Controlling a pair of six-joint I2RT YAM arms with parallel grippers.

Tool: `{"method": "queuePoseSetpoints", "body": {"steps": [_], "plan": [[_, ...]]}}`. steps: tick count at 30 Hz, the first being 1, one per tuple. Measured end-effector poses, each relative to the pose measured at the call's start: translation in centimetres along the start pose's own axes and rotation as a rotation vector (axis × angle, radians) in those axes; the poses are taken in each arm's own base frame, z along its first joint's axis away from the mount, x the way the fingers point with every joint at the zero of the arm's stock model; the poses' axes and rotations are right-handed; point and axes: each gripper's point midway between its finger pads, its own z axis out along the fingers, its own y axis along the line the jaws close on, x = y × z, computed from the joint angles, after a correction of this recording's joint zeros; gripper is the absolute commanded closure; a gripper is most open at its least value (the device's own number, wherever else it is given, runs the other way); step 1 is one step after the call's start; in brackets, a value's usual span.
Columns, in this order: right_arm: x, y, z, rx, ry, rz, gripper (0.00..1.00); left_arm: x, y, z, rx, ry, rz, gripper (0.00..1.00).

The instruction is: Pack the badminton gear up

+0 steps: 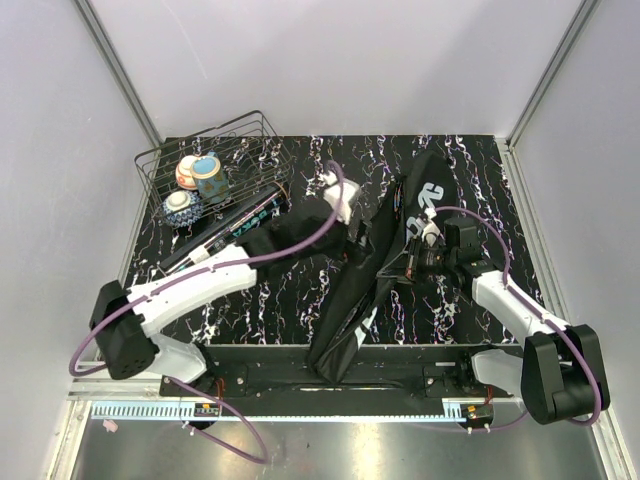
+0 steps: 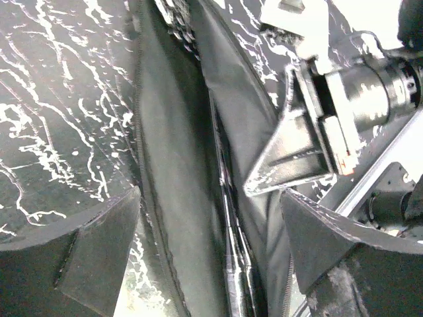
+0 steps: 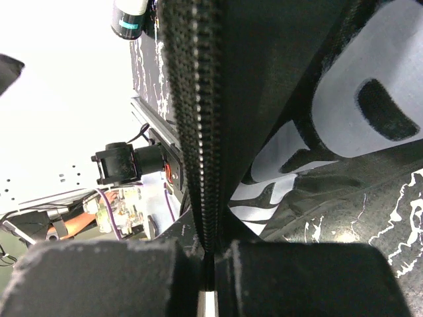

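Two grippers: both mine, both at the bag (image 1: 345, 320), middle of the top view.
Left gripper (image 2: 210, 198): released, jaws spread wide, nothing between them but air; fingers sit either side of the bag's open slit.
Right gripper (image 3: 208, 261): clenched on the bag's zipper edge.
Bag position: lies diagonally, upper centre-right down to bottom centre, lower end past the table (image 1: 480, 170) edge.
Tube (image 1: 232, 222): long, black, left of centre, just below the wire basket (image 1: 200, 135), apart from the bag.
Bowls (image 1: 208, 176): three, patterned, inside the basket, upper left.
Bag contents: thin dark rods in the slit, can't tell what.
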Motion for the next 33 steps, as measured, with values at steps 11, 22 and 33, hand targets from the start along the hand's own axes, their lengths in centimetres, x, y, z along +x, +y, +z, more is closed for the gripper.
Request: {"method": "queuePoseSetpoints", "body": {"steps": [11, 22, 33], "plan": [[0.0, 0.2, -0.1, -0.008, 0.000, -0.005, 1.00, 7.2, 6.9, 6.3, 0.023, 0.215, -0.251, 0.01], [-0.1, 0.2, -0.2, -0.014, 0.001, -0.007, 1.00, 7.9, 6.0, 9.8, 0.187, 0.281, -0.298, 0.75], [-0.7, -0.3, -0.1, 0.034, -0.032, 0.024, 1.00, 5.8, 2.9, 8.0, 0.231, 0.239, -0.158, 1.00]]}}
